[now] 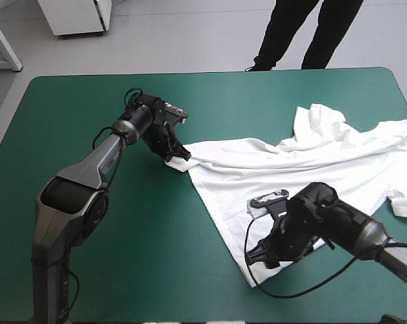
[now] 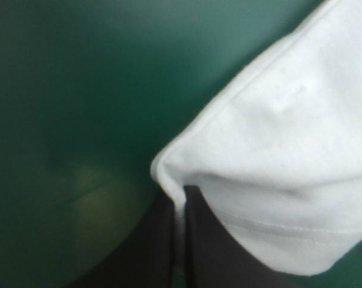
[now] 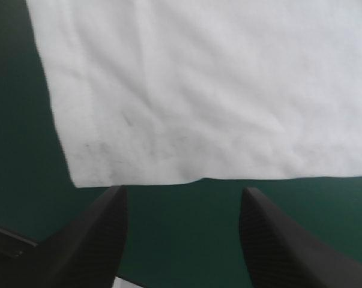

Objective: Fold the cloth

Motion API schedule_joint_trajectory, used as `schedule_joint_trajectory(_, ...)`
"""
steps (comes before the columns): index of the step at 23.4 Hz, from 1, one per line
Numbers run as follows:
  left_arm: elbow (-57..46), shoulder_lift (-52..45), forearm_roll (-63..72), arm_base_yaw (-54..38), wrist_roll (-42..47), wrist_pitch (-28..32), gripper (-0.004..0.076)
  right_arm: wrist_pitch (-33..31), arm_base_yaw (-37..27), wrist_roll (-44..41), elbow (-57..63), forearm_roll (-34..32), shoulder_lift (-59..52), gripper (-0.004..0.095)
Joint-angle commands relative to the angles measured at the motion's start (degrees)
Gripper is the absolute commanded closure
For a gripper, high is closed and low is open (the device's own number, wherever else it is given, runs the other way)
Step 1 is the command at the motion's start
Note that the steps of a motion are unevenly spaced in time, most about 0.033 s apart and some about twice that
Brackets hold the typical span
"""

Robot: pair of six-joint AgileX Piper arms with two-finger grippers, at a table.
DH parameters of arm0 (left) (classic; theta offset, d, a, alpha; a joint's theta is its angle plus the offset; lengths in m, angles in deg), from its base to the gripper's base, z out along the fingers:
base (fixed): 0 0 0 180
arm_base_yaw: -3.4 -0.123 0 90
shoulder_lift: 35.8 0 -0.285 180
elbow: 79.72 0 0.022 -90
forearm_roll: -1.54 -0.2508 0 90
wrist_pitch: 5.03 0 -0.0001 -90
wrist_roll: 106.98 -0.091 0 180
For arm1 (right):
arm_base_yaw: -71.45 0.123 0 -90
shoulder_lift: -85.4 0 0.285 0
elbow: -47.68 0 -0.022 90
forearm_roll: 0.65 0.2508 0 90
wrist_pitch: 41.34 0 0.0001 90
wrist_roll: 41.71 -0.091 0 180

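My right pincer (image 3: pixel 182 193) hangs half open and empty at the near hem of the T-shirt (image 1: pixel 304 172), which lies part-spread on the desk's (image 1: pixel 156 270) right half, bunched toward the far edge. Farther off, my left pincer (image 2: pixel 182 195) is clamped on another corner. I judge this the flattening step: next, the right must drop and pinch that hem.

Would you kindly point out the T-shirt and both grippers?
T-shirt (image 1: pixel 284 177), high view, its spread middle.
Left gripper (image 2: pixel 183 195), left wrist view, fingertips pinching a corner.
Right gripper (image 3: pixel 184 192), right wrist view, midway between open fingertips.
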Motion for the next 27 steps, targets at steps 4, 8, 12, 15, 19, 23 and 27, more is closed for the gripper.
schedule_joint_trajectory(4,0.51,-1.21,0.55,-0.72,0.25,1.11,0.0746,6.07,7.77,-5.67,-0.88,-0.49,-0.89,0.0371)
schedule_joint_trajectory(8,0.51,-1.21,1.9,-0.72,0.25,1.11,0.0746,7.08,11.53,-8.85,0.34,-1.42,0.68,0.0371)
schedule_joint_trajectory(12,0.51,-1.21,2.29,-0.72,0.14,1.11,0.0746,11.61,15.49,-10.44,4.54,0.35,2.52,0.0371)
schedule_joint_trajectory(15,0.51,-1.21,2.41,-0.72,0.14,1.6,0.0746,15.55,17.36,-12.94,7.29,-0.55,4.04,0.0371)
schedule_joint_trajectory(19,0.51,-1.21,2.41,-0.72,0.14,2.24,0.0746,18.91,17.36,-13.08,9.55,0.39,7.03,0.0406)
schedule_joint_trajectory(23,0.51,-1.21,1.92,-0.72,0.04,2.36,0.0746,22.11,17.36,-13.75,10.03,0.9,12.96,0.0684)
schedule_joint_trajectory(27,0.51,-1.21,1.92,-0.8,0.04,2.36,0.0746,22.26,17.36,-13.53,10.03,0.4,14.87,0.0925)
